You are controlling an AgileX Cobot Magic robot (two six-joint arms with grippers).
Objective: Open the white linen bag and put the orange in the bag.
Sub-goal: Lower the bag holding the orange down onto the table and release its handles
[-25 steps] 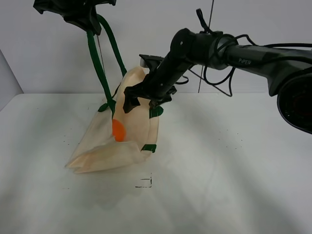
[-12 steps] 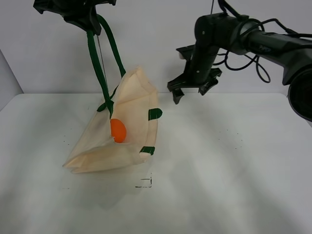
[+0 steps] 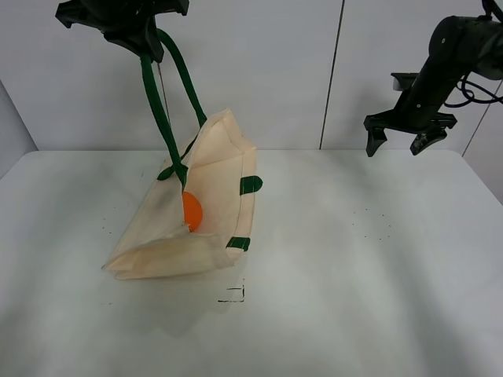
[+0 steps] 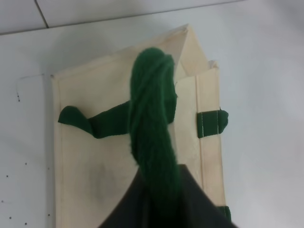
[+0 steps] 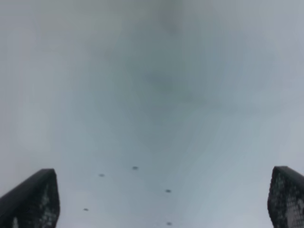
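Note:
The white linen bag (image 3: 200, 196) hangs by its dark green handles (image 3: 161, 102), its lower edge resting on the table; it also shows in the left wrist view (image 4: 95, 156). The orange (image 3: 192, 210) lies inside the bag's open mouth. My left gripper (image 3: 141, 35) is shut on the green handles (image 4: 152, 123) high above the bag. My right gripper (image 3: 399, 145) is open and empty, raised at the far right, well away from the bag; its dark fingertips (image 5: 33, 197) show at the edges of the right wrist view.
The white table (image 3: 354, 267) carries a small black mark (image 3: 234, 294) in front of the bag. A grey wall with a vertical seam (image 3: 330, 78) stands behind.
My right gripper has drawn out of the bag's mouth, far to the right, open and empty. The orange stays in the bag. The left gripper holds still.

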